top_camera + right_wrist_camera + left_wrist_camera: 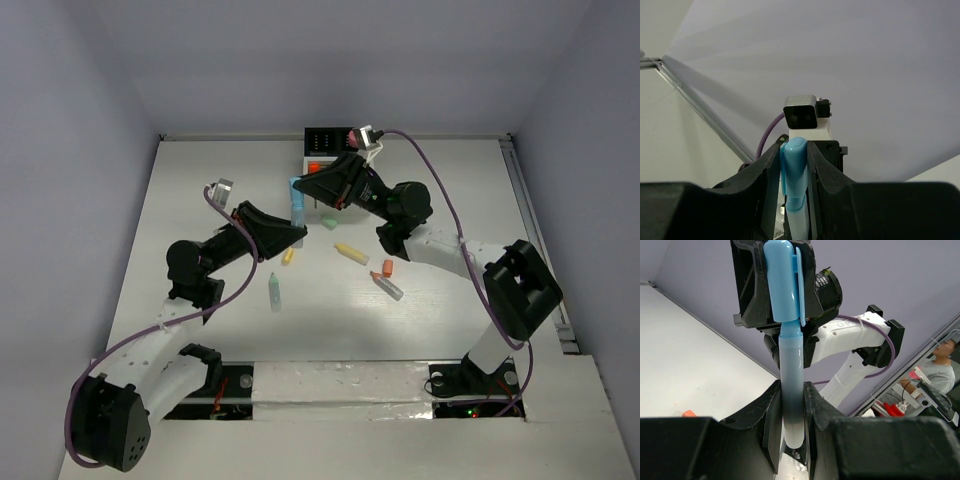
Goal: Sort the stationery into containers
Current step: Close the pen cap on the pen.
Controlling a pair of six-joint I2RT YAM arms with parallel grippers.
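- Down at the near edge of the top view sit the two arm bases. The left arm (pixel 190 270) and the right arm (pixel 440 250) reach in and meet over the white surface (pixel 460 200).
- The left fingers (pixel 290 233) pinch the near end of a blue highlighter (pixel 297 208). The right fingers (pixel 312 186) pinch its far end (so both hold one pen, stretched between them).
- The organizer (pixel 322 136) stands just behind them, by the far wall. Something orange (pixel 313 167) shows in one white box.
- Loose on the surface lie a green highlighter (pixel 274 290), a yellow highlighter (pixel 351 252), an orange-tipped highlighter (pixel 388 286) and a small yellow piece (pixel 288 256).
- Seen from the left wrist, the left fingers (pixel 774 420) squeeze the pen's pale body (pixel 791 390). Higher up, the right fingers (pixel 752 290) grip its bright blue cap.
- Seen from the right wrist, the right fingers (pixel 771 175) are closed tight on the blue cap (pixel 794 160). The left wrist's camera (pixel 801 114) sits just past it.
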